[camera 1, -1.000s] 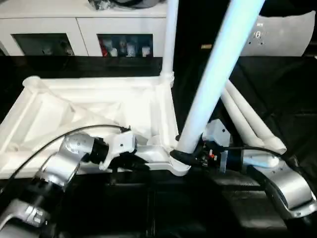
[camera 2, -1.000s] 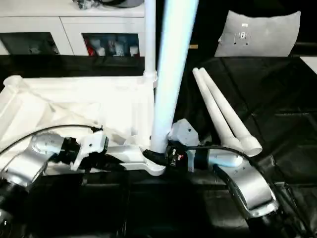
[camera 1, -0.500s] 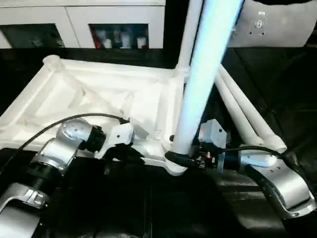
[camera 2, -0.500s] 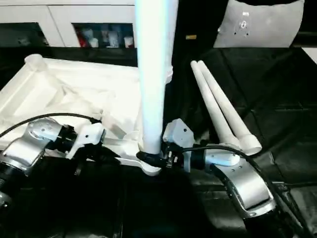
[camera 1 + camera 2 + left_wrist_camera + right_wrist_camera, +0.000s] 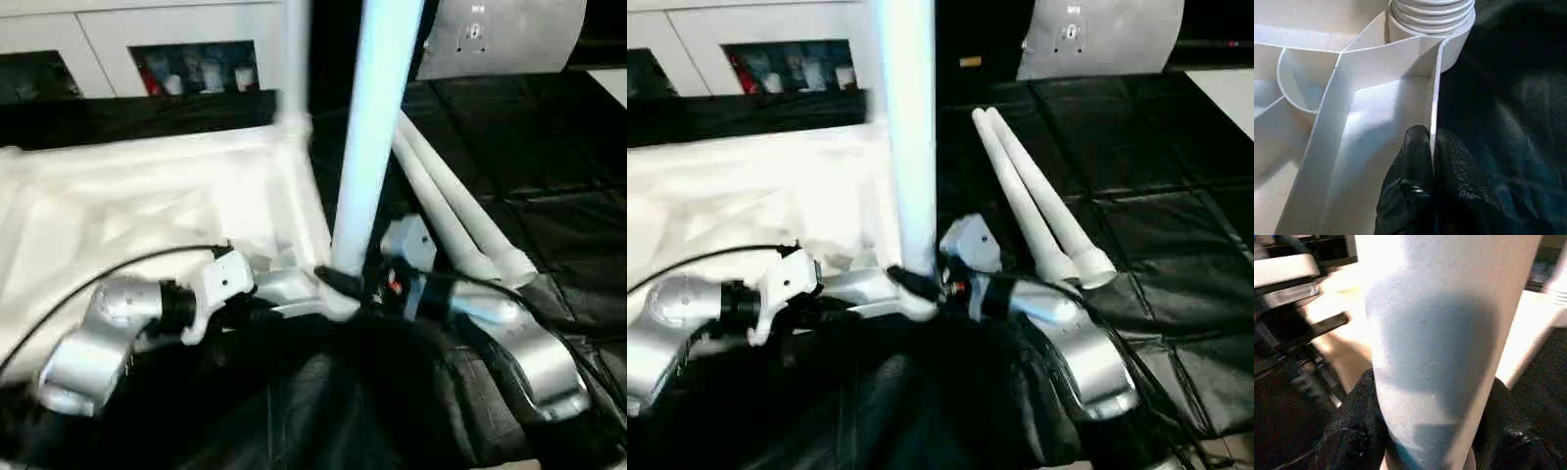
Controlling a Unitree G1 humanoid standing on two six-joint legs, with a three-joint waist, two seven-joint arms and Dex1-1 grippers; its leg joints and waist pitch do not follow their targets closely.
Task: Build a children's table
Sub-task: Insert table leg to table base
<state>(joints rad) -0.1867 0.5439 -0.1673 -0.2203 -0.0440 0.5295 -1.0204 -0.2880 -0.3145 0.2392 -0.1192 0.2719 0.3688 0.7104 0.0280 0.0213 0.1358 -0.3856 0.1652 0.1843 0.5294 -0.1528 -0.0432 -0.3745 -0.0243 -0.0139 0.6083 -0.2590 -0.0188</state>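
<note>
Since a second ago the near leg (image 5: 370, 147) has swung from a lean to nearly upright, its foot at the near right corner socket.

Head views: the upturned table top (image 5: 147, 206) lies left on black cloth (image 5: 549, 147); two spare legs (image 5: 1029, 196) lie right of it, open cloth beyond.

Left wrist view: the left gripper (image 5: 1431, 147) is pinched shut on the top's thin rim, ribbed socket just ahead.

Right wrist view: the right gripper (image 5: 1425, 426) clamps the standing leg between both fingers (image 5: 1347, 431)
</note>
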